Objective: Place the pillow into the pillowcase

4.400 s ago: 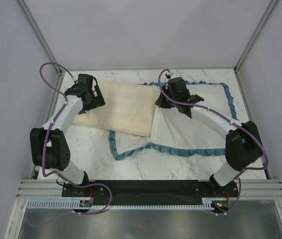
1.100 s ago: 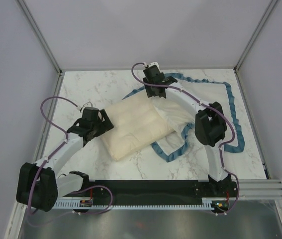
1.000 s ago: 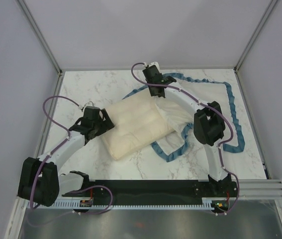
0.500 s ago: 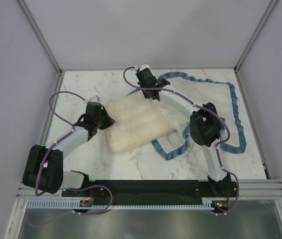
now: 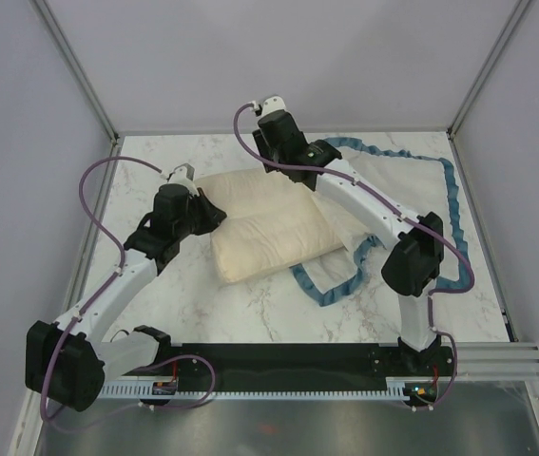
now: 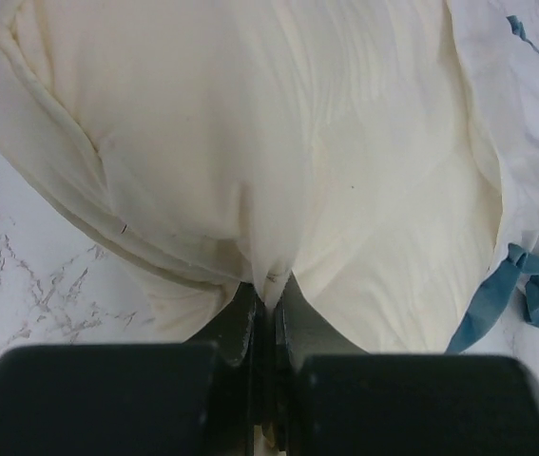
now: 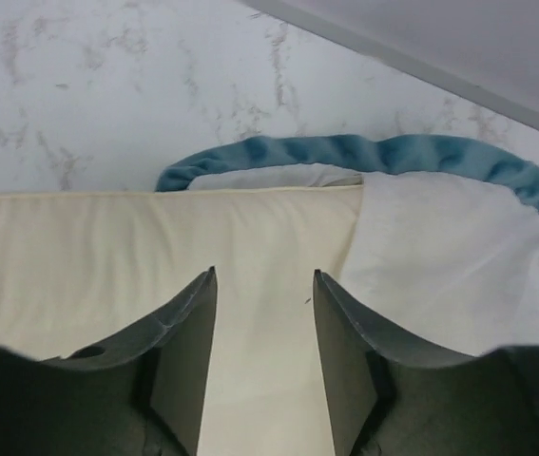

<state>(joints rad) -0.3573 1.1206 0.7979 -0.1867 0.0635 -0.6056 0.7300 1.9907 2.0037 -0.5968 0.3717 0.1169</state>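
**A:** Left wrist view first: what has the left gripper (image 6: 267, 285) got?

**B:** Its jaws are pinched tight on a fold of the pillow (image 6: 279, 142), right at the near edge. The cloth puckers out of the pinch.

**A:** And the right gripper (image 7: 264, 275)?

**B:** Its fingers stand apart with nothing between them, and it hangs over the pillow's far edge. It holds nothing that I can see.

**A:** Where does the pillow lie?

**B:** Seen from the top, it lies in the middle of the marble table (image 5: 155, 161). The left gripper is at its 9 o'clock end and the right gripper at its 12 o'clock edge. The pillowcase (image 5: 412, 190) spreads from 3 o'clock round to 1 o'clock, white side up with blue trim around it.

**A:** Which way does it point?

**B:** The long axis runs roughly 9 to 3 o'clock, and the 3 o'clock end touches the pillowcase's white cloth. It looks tucked just inside the mouth, but I cannot tell how deep.

**A:** How will it handle?

**B:** Light and soft, I judge. It sags and creases along its length, so a push from one pinch will likely buckle it rather than slide it. A corner or seam, where the cloth is doubled, is the better hold. The other gripper could lift the pillowcase's upper lip near 1 o'clock.
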